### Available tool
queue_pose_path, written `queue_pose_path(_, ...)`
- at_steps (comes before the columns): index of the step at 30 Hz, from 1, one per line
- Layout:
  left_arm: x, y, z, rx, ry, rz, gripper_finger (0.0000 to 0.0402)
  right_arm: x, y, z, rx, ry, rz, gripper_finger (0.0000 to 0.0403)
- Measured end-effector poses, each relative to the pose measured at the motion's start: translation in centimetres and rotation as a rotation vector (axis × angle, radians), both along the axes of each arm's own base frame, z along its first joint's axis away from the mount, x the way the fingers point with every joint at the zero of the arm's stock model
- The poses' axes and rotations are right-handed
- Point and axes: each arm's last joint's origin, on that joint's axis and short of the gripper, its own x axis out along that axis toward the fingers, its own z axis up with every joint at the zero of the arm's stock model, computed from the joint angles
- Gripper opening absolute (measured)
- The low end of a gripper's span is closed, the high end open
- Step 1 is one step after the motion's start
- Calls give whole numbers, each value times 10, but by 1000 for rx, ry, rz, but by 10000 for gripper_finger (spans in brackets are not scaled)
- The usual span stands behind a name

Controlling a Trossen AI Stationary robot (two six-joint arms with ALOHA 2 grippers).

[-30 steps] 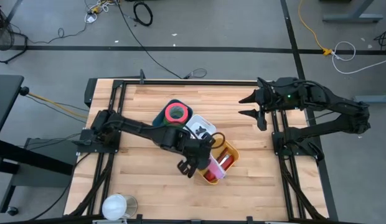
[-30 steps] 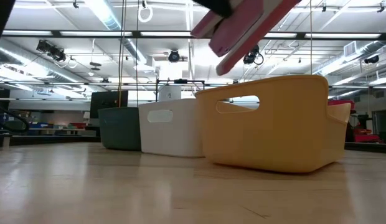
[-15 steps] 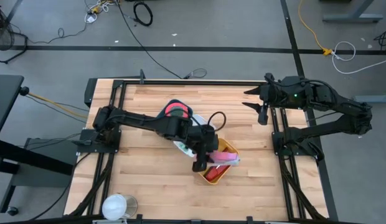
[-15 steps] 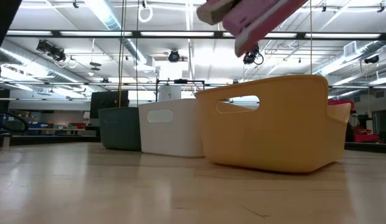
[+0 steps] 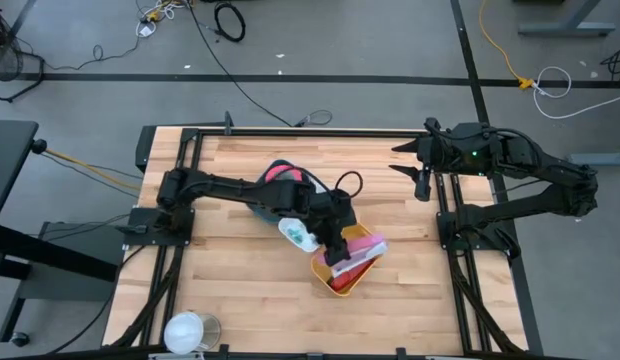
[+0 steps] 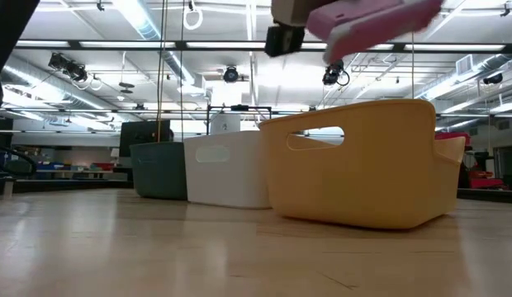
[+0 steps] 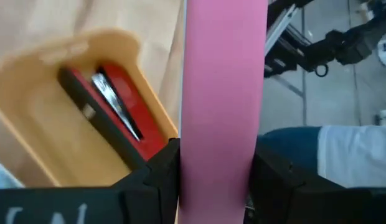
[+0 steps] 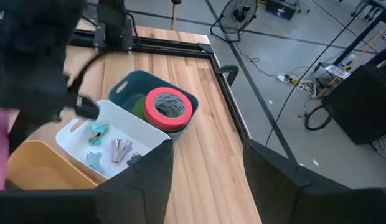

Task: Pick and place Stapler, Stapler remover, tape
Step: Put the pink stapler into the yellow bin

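Note:
My left gripper [image 5: 339,243] is shut on a pink stapler [image 5: 362,246] and hangs over the yellow bin [image 5: 323,271] at mid-table. A red stapler [image 7: 120,111] lies inside that bin [image 7: 37,124]. In the low view the pink stapler [image 6: 373,18] floats above the yellow bin [image 6: 363,169]. A white bin [image 8: 127,127] holds several staple removers [image 8: 121,149]. A pink tape roll [image 8: 168,104] sits in the teal bin [image 8: 121,89]. My right gripper [image 5: 414,172] waits open by the table's right edge. My left gripper pinches the pink stapler [image 7: 223,143] between its two fingers [image 7: 165,168], one on each long side. The stapler lies crosswise to the fingers and sticks out to one side of them. It is lifted clear, roughly level, over the yellow bin.
The three bins stand side by side in a slanting row at mid-table: teal [image 5: 265,195], white [image 5: 298,236], yellow. A white round object [image 5: 190,331] sits at the near left corner. Bare wood lies to the left, right and near side of the bins.
My left gripper has carried the pink stapler toward the table's right and far side, from the bin's near-left rim to over the yellow bin. The stapler has swung from slanting to roughly level. My right arm has drawn back slightly toward the right edge.

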Motion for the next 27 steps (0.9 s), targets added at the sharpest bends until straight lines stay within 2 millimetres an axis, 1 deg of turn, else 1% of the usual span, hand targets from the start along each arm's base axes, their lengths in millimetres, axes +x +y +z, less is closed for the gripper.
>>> queue_pose_path(6, 14, -5, -30, -136, 121, 24, 155, 0, 0, 0, 1, 4, -2, 194)
queue_pose_path(9, 18, -5, -45, -162, 183, 54, 158, 0, 0, -1, 4, 5, -4, 194)
queue_pose_path(15, 24, 4, -54, -210, 212, 124, 157, 0, 0, -1, 24, 9, -13, 194)
queue_pose_path(20, 26, 14, -59, -259, 275, 270, 160, -1, 0, -2, 34, 17, -17, 194)
queue_pose_path(27, 30, 13, -77, -299, 348, 295, 159, -1, 0, -3, 48, 18, -24, 194)
